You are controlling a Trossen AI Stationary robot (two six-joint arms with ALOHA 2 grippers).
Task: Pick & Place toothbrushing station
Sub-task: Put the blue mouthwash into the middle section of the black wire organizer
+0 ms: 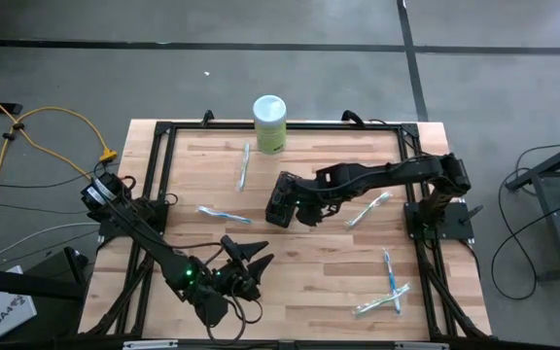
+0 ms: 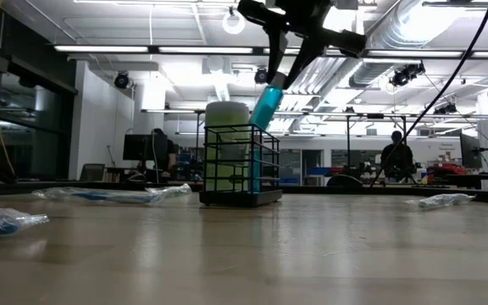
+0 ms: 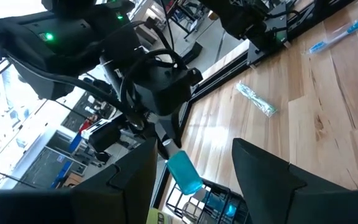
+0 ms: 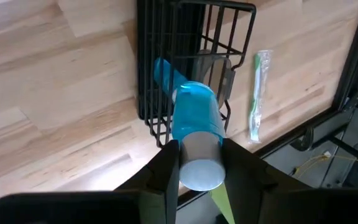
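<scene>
So the right claw (image 4: 196,163) is clamped on the white cap of a teal tube (image 4: 194,121), hovering over the wire-mesh holder (image 1: 282,198) mid-tabletop. Looks light and slick, so gripping the cap seems safest. Left claw (image 1: 246,255) sits open, near side.

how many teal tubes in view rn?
2. One teal tube is gripped by the right claw above the wire holder; the second tube sits inside it. None visible elsewhere.
</scene>
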